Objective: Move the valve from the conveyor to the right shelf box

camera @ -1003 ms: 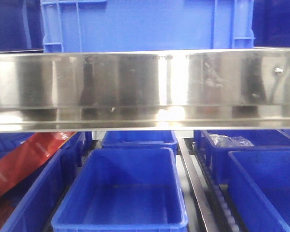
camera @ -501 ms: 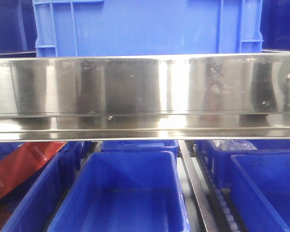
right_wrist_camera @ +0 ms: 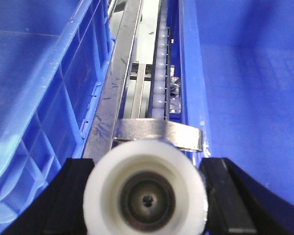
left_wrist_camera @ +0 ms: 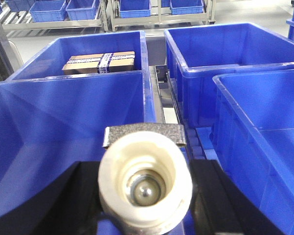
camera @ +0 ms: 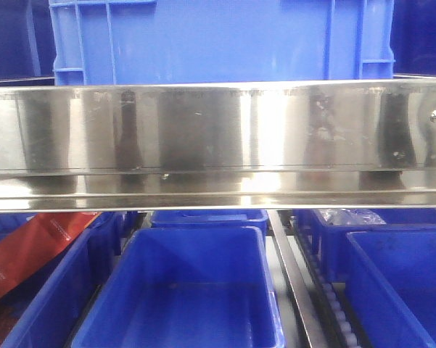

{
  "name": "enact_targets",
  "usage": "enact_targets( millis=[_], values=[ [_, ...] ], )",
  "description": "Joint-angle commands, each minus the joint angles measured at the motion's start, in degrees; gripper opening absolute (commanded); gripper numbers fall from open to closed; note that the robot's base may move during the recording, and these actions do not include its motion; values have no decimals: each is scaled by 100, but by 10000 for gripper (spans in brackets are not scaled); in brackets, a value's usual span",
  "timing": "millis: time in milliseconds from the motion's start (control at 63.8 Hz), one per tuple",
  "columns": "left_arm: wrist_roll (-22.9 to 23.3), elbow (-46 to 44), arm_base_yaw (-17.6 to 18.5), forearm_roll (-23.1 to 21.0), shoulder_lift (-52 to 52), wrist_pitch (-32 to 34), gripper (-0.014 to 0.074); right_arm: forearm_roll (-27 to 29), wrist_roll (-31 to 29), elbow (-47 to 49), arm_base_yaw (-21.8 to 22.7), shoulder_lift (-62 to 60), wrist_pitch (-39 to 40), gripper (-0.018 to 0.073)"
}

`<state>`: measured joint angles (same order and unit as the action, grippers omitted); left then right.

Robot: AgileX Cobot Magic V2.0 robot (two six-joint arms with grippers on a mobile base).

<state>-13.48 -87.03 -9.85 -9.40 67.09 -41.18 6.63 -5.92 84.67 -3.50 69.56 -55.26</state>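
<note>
In the left wrist view my left gripper [left_wrist_camera: 145,198] holds nothing. Its white suction cup faces the camera, with a silvery metal tab above it. It hangs over the rim between blue shelf boxes [left_wrist_camera: 63,127]. In the right wrist view my right gripper [right_wrist_camera: 146,200] holds nothing either, also white suction cup forward. It is above the roller rail [right_wrist_camera: 159,73] between two blue boxes, with a blue box [right_wrist_camera: 244,88] to its right. The conveyor is out of view. Neither gripper shows in the front view.
The front view shows a wide steel shelf beam [camera: 218,141] with a blue crate [camera: 218,40] on top. Below it are blue boxes [camera: 181,290] and a red pack [camera: 29,250] at the left. In the left wrist view a cardboard package [left_wrist_camera: 99,62] lies in the far left box.
In the front view the shelf beam and crate shifted down and grew slightly larger in the first half second. Since then the view has held still.
</note>
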Motion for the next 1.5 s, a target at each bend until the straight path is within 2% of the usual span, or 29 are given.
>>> enact_targets(
  millis=[0,627,799,862,987,1175,1254,1363,1489],
  values=[
    [18,-63,31,-58,-42,333,-111,-29,-2,105,36,-95,342,-154],
    [18,-63,31,-69,-45,406,-111,-29,-2,105,36,-95,918,-154],
    [18,-206,152,-243,-27,435,-111,144,-2,388,36,-95,948,-154],
    [18,-399,381,-243,17,412,-111,341,-2,617,36,-81,948,-154],
    [18,-992,1116,-243,337,244,-111,555,-13,1147,-139,86,962,-154],
    [18,-1764,2290,-243,1088,44,-111,555,-35,1773,-854,491,1081,-154],
    [18,-1943,2672,-243,1473,17,-111,555,-47,1951,-1228,737,1104,-154],
    [18,-2044,3093,-243,1946,17,-111,555,-59,2057,-1619,1064,1227,-154],
    [18,-2059,3292,-243,2460,17,-111,555,-59,2057,-1927,1528,1421,-154]
  ],
)
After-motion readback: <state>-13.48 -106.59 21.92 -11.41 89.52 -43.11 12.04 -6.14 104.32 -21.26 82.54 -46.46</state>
